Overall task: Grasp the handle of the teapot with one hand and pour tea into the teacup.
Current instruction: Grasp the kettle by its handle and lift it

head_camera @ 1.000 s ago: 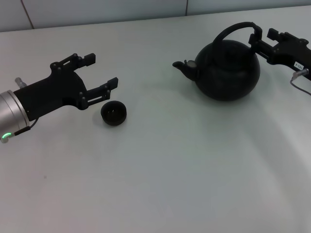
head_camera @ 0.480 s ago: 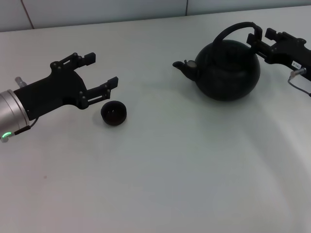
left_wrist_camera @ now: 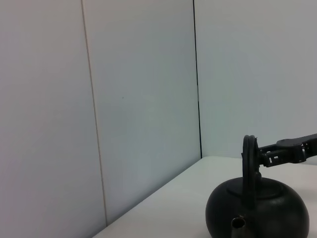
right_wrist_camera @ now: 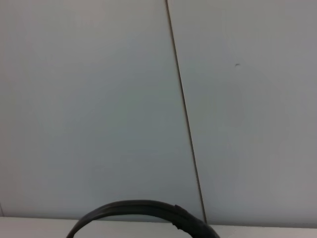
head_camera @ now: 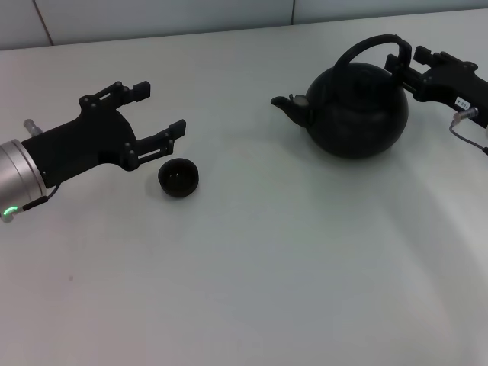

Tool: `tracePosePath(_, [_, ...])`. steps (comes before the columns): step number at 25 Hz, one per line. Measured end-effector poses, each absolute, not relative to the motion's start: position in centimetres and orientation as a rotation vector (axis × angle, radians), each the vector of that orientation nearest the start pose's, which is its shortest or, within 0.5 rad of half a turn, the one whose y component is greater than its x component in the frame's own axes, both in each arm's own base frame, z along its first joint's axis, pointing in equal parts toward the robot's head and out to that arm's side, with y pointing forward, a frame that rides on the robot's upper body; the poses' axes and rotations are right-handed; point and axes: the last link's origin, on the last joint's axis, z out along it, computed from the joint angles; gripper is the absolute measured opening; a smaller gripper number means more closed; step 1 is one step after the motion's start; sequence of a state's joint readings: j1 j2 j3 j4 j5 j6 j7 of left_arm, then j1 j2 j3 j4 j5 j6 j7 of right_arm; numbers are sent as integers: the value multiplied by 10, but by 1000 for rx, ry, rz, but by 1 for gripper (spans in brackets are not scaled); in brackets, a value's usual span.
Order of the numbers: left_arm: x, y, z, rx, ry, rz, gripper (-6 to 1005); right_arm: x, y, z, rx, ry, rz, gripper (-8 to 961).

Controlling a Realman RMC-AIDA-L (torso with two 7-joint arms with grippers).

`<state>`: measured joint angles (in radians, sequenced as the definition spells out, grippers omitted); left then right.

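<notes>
teapot unmoved, right gripper edged in toward handle

I'm seeing the teapot sitting far right on the desk, spout pointing left, with the right claw just behind its handle. The teacup is lying well left, just beside the left claw.

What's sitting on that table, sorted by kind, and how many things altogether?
Teapots: 1, teapot, black, with an arched handle
Teacups: 1, teacup, small and dark
End effectors: 2, left end effector near the cup, right end effector at the handle
Total: 4
</notes>
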<state>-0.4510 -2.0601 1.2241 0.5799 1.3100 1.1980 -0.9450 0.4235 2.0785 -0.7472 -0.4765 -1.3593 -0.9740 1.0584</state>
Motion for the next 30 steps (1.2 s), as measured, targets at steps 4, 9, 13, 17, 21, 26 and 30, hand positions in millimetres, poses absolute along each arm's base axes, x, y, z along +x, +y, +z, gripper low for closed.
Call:
tracePosePath(4, [-246,349,-30,-2486,-236,-745,809,337,362,25,-1926,783,673,601])
tracePosePath(9, [-246,349,-30,-2486,-235,-745,809,335,362,20,-1976,716,618,522])
tracePosePath(13, [-245,349,-29,-2486,-234,-745,809,335,365,16,-1974,730,608,369])
tracePosePath(17, [-244,350,-29,-2486,-230,-746,809,335,366,17,-1971,731,606,220])
tracePosePath(21, [-243,350,-28,-2484,-224,-747,809,335,366,16,-1972,728,604,164])
tracePosePath(26, [-243,351,-28,-2485,-220,-749,809,333,368,16,-1978,718,604,133])
tracePosePath(30, [-243,351,-27,-2484,-228,-753,808,329,371,17,-1984,706,609,119])
